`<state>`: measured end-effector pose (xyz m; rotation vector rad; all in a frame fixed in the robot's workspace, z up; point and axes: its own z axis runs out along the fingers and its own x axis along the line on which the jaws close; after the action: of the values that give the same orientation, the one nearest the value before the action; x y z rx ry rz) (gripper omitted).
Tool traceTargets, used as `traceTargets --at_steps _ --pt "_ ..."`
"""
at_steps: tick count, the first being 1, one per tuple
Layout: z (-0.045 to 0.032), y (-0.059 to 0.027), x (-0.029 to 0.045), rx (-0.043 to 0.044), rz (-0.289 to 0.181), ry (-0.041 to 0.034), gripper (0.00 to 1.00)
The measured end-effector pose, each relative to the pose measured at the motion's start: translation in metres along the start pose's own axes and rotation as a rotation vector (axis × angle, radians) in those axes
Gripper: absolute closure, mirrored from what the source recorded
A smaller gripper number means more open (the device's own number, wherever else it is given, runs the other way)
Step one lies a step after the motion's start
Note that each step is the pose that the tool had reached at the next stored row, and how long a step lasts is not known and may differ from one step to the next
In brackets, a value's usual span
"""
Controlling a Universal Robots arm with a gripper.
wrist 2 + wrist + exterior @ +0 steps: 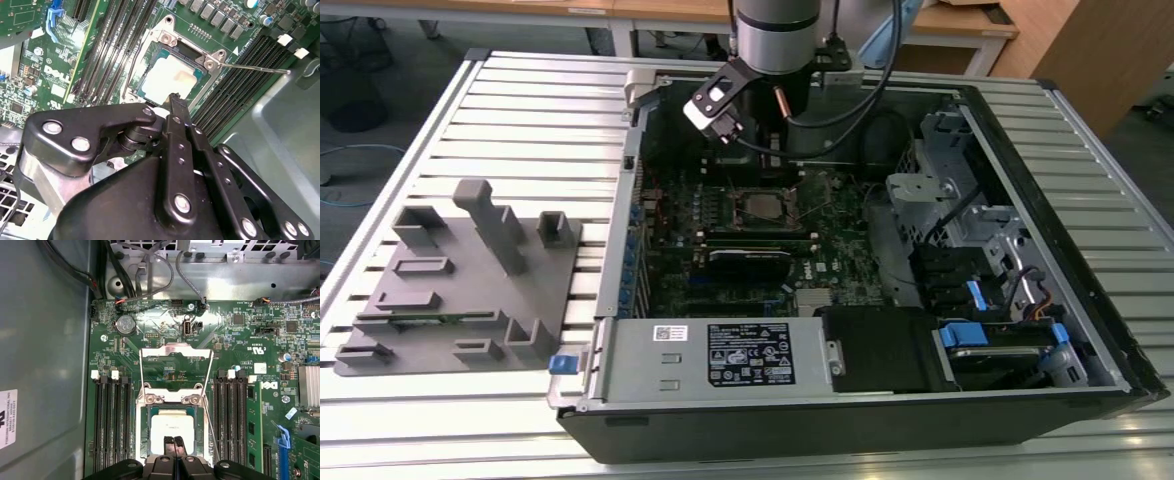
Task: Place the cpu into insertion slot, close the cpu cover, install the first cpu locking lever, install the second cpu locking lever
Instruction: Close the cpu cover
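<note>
I hang over a slatted metal table (520, 110), and on it lies the biggest thing here, an open computer case (854, 440) with its side panel off. Beside it, toward the exterior view's left, sits a grey moulded fixture (454, 290) with posts and pockets. My arm (781, 35) reaches down into the far end of the case. At the near end of the case a silver power supply box (707, 360) fills the corner.

The green motherboard (240, 340) covers the floor of the case. Black memory slots (112, 425) run along both sides of the socket.

My pincer (173, 444) is low over the socket. In the first wrist view its two black fingertips (167, 442) are pressed together with nothing between them, so it is clenched and empty. The tips sit right above one edge of the chip; I cannot tell whether they touch it.

The cpu cover (175, 351) is not closed. It stands raised on its hinge at the far side of the socket, and I see bare board through its window.

The cpu (172, 422) lies flat inside the insertion slot, its pale metal top facing up and square with the socket frame.

A thin wire locking lever (212, 435) runs alongside the socket, unlatched and angled away from it.
</note>
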<state>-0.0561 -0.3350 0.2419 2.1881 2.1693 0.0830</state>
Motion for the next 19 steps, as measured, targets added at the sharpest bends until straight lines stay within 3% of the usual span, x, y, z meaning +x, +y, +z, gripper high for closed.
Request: traceTargets --at_steps 19 --pt "-0.0092 0.001 0.0 0.0004 0.0 -0.0001 0.9"
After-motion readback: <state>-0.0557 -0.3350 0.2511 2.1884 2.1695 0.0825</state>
